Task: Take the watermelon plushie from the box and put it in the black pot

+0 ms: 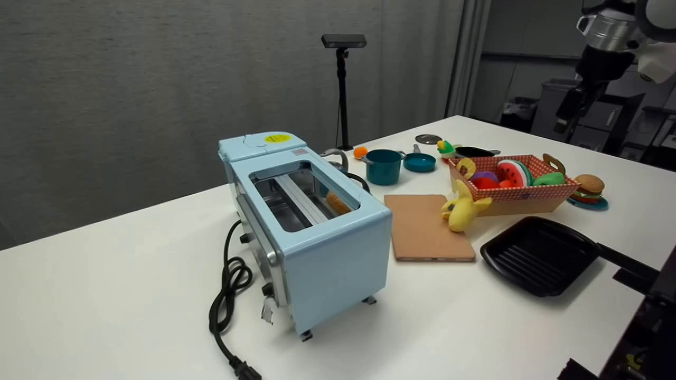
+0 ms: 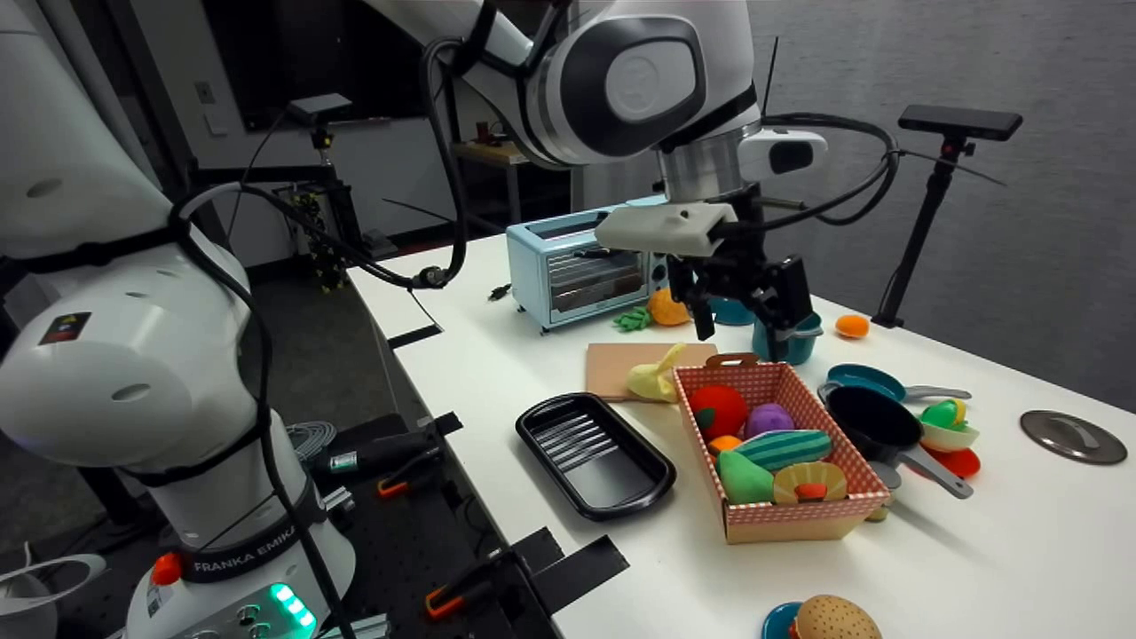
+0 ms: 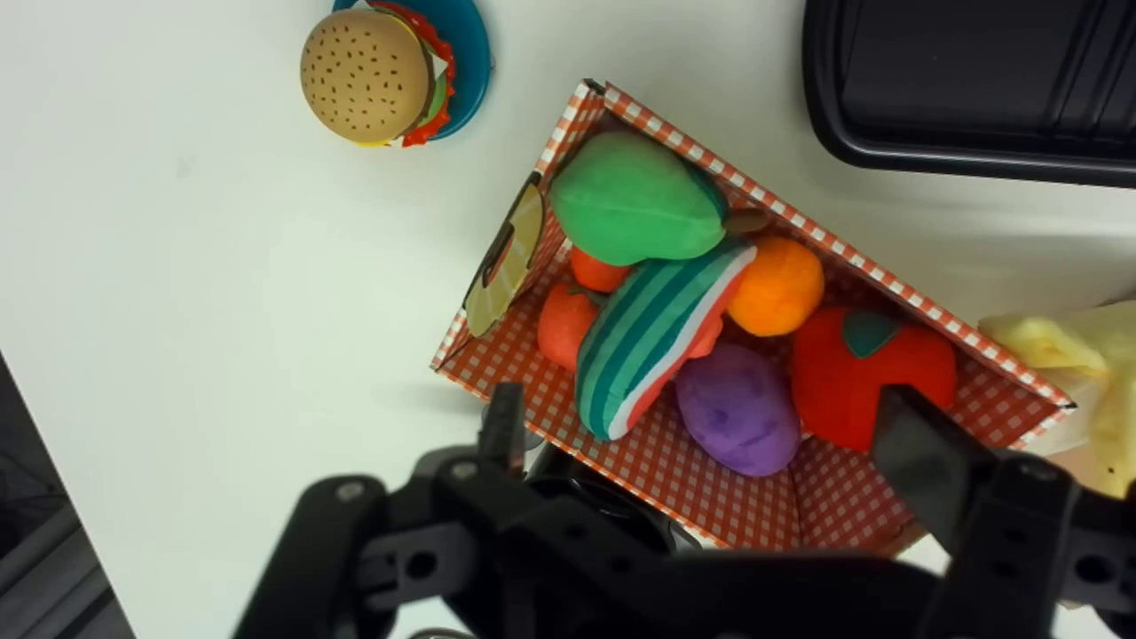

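The watermelon plushie is a slice with a striped green rind and red flesh. It lies in the box among other toys, in an exterior view, in an exterior view and in the wrist view. The box has red-checkered walls. The black pot stands beside the box; it shows in an exterior view and is mostly hidden by the gripper in the wrist view. My gripper is open and empty above the box.
A black ridged pan and a yellow toy on a brown board are near the box. A toy burger, a teal pot, a teal pan and a blue toaster oven also stand on the table.
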